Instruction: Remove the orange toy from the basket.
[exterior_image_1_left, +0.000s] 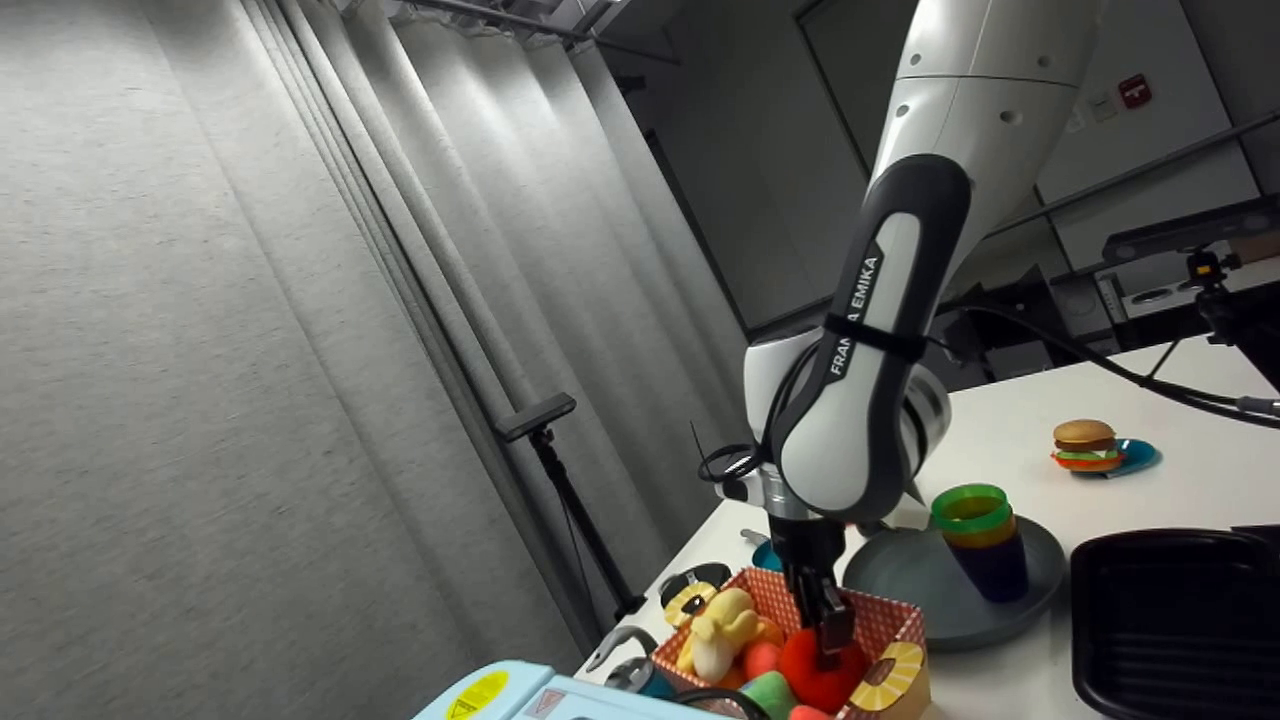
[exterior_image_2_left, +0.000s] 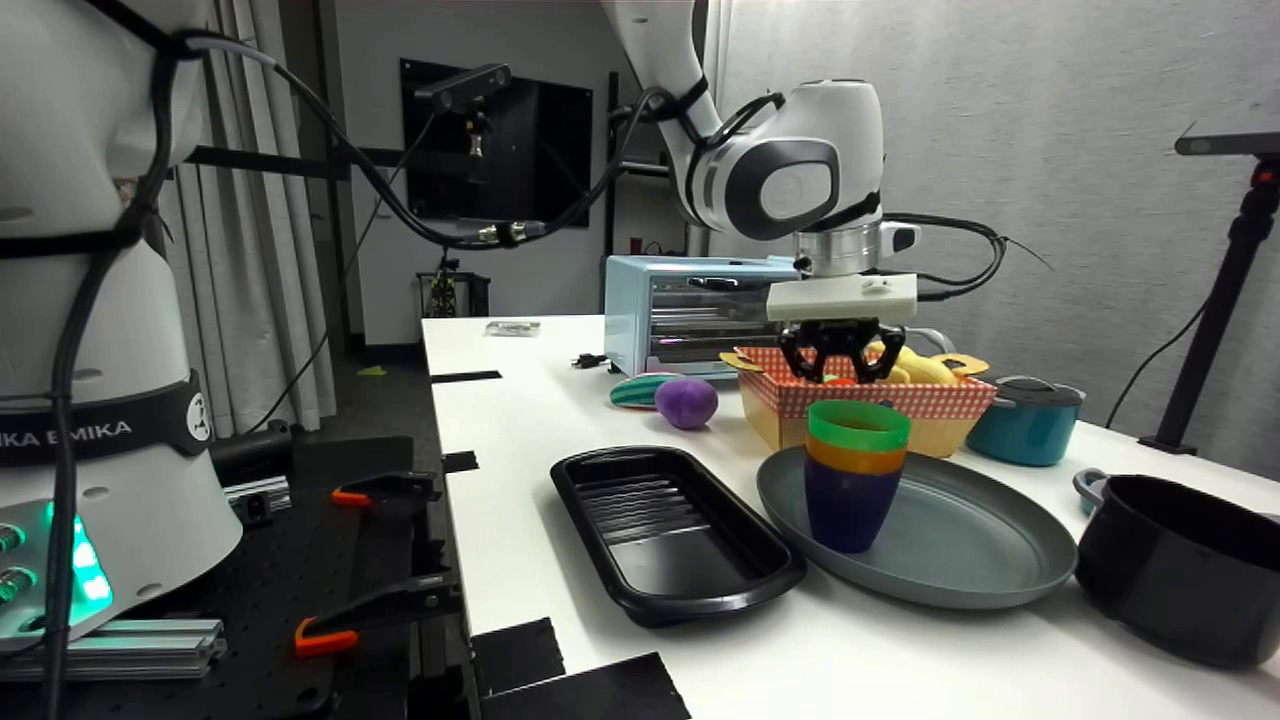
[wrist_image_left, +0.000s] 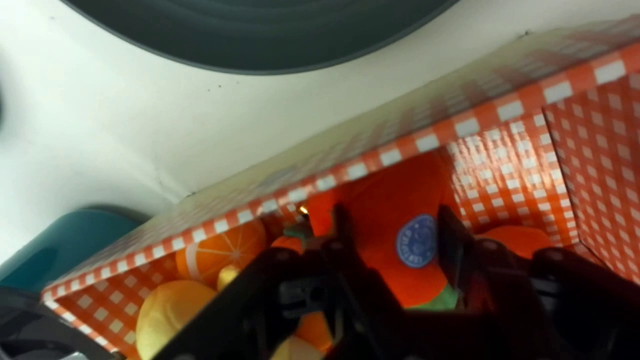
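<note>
Step in hand, by my judgement: the grasp, lift not yet done. The tool (wrist_image_left: 395, 227) points down into the red-and-white gingham basket (wrist_image_left: 357, 171). The red-orange rounded toy (wrist_image_left: 377, 247), a round blue sticker (wrist_image_left: 416, 241) toward the wrist camera, lies inside the basket, near the wall that faces the grey round plate (wrist_image_left: 265, 42). Tool state: fingers apart, one to each side of the toy, which fills the gap in the wrist view; I cannot tell whether they are clamped or merely straddling.

Next move, my reading: make the grip firm, then raise straight up until the toy clears the checked rim, before any sideways travel to the counter (exterior_image_2_left: 530, 420). Risk: the near wall could snag, and the green toy (exterior_image_1_left: 770, 690) just beside might be dragged along.
</note>
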